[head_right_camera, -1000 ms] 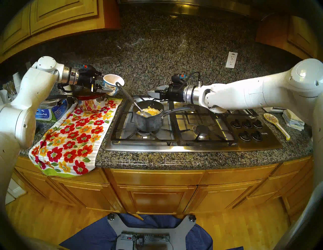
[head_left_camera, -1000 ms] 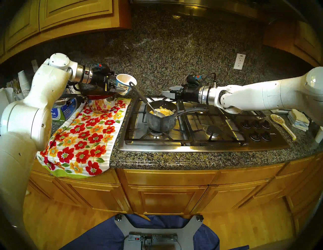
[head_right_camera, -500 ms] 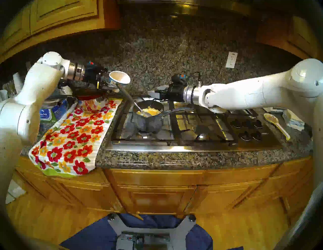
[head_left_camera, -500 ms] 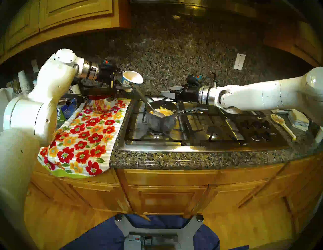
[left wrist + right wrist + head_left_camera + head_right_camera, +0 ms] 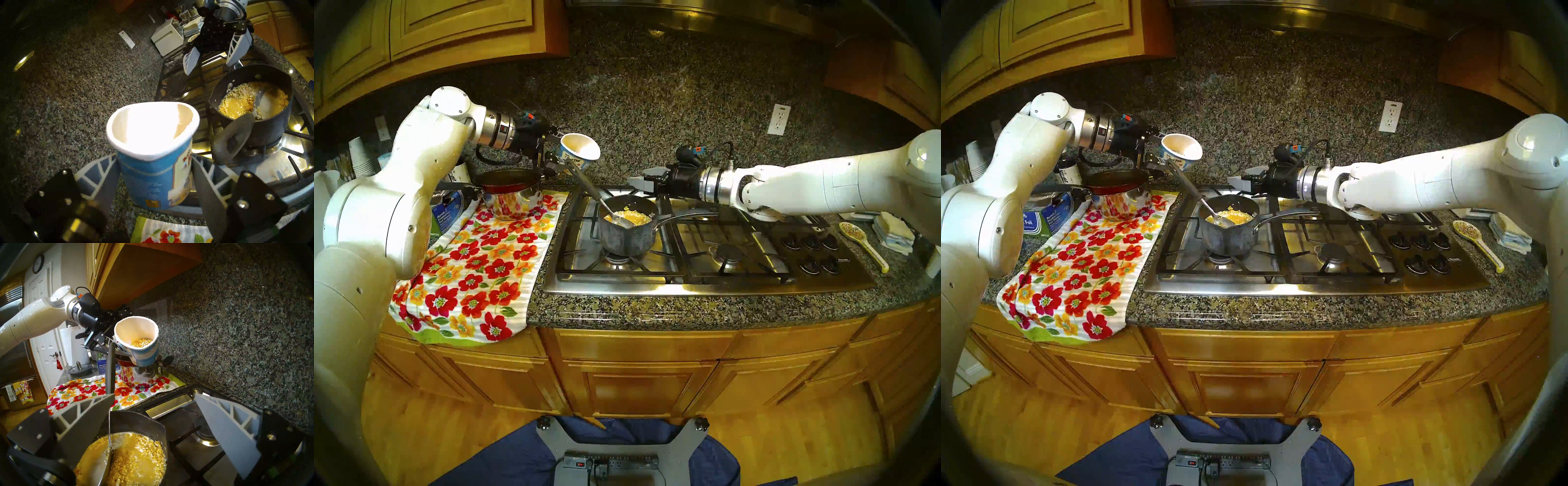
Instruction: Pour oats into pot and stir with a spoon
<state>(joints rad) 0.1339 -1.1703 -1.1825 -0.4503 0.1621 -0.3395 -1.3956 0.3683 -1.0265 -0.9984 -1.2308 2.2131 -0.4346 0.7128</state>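
Note:
My left gripper is shut on the white and blue oatmeal cup, held in the air left of the stove and tilted with its mouth toward the pot. Some oats lie inside the cup. The dark grey pot stands on the front left burner with wet yellow oats in it. The spoon rests in the pot, its black handle leaning up to the left, its end just in front of the cup. My right gripper is open and empty, just behind the pot.
A shiny steel pot with a red pan stands on the floral towel under my left wrist. A foil box lies further left. The speckled spoon rest, folded cloths and stove knobs are at the right.
My left gripper has lifted the cup up and to the right, toward the pot, tilting its mouth further over. The right arm, pot and spoon have not moved.

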